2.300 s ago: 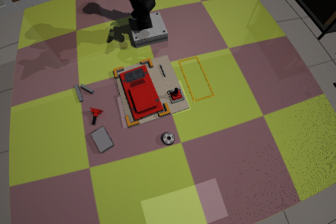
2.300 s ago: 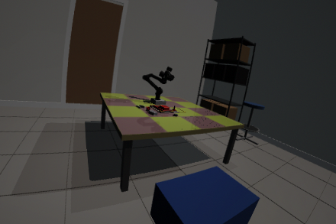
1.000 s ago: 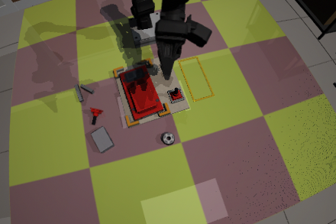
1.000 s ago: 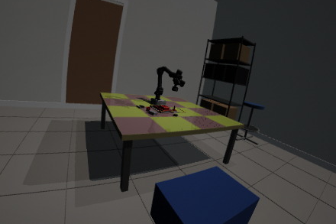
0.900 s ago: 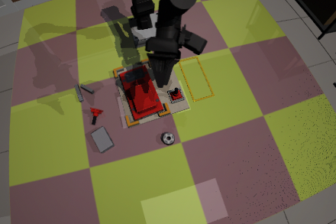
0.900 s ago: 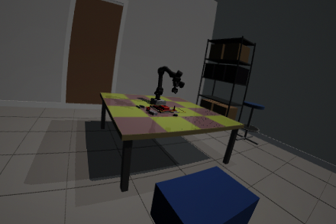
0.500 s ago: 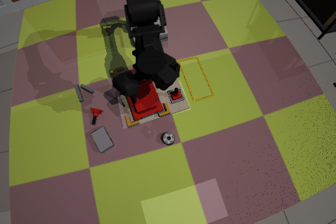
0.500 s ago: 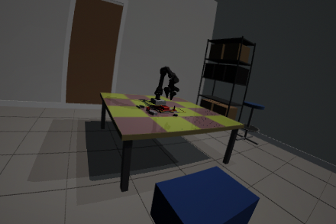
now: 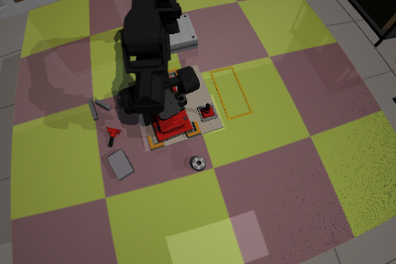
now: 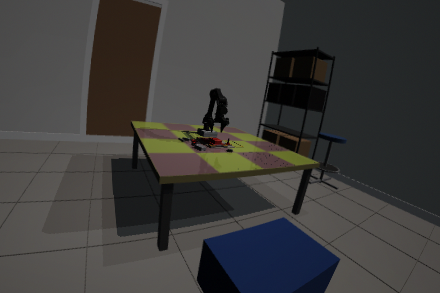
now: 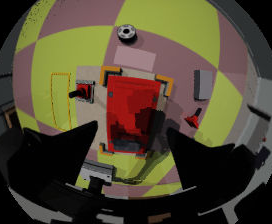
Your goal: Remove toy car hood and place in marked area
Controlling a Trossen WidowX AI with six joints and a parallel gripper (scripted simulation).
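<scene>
- While the claw [image 9: 164, 104] [image 10: 216, 130] [image 11: 132, 128] hovers spread and empty, its dark tapered fingers flank the car in the wrist view.
- The smooth red hood [image 9: 173, 124] [image 10: 215, 141] [image 11: 133, 95] sits on the toy car [image 9: 172, 134] [image 10: 207, 140] [image 11: 118, 127], long axis running up the wrist view, front end toward the wheel [image 9: 195, 163] [image 10: 229, 150] [image 11: 127, 33]; shadow blurs its rear edge, and the arm partly covers the car from above.
- Beside it, the thin yellow rectangle [image 9: 231, 93] [image 11: 61, 101] marks the checkered bench [image 9: 252, 147] [image 10: 240, 160] [image 11: 87, 40].
</scene>
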